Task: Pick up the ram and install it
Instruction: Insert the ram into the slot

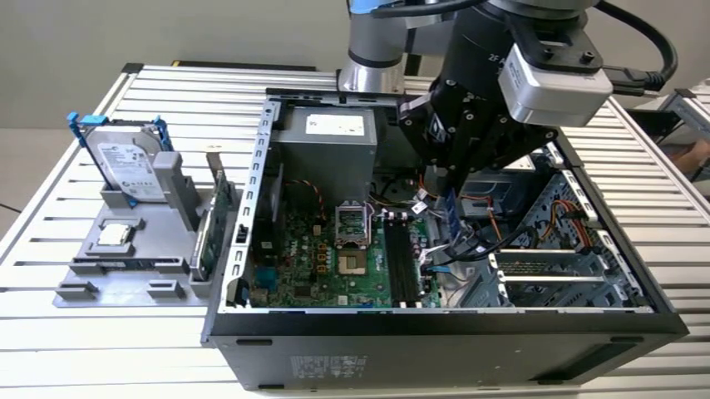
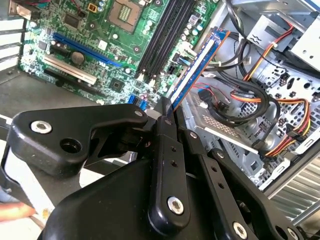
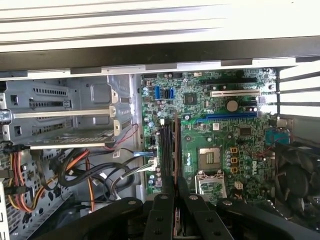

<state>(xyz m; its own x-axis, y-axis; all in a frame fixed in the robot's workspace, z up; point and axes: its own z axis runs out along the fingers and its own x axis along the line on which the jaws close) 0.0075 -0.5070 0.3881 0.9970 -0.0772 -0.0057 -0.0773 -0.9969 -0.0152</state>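
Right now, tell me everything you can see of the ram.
The ram is a long, narrow, thin flat stick, blue on its showing face with a pale strip along one long edge. The pincer is shut on one end; the rest juts out tilted over the open case, above the cables beside the motherboard's black slots, not seated in any slot.

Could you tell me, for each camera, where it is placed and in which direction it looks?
Exterior view: off the arm, high up, looking down into the open computer case; the arm reaches into it.
Second wrist view: rides on the arm, looking along the gripper, shut on the ram, toward the motherboard.
First wrist view: rides on the arm, looking past the gripper onto the long black slots.
Shared: all three show the motherboard.
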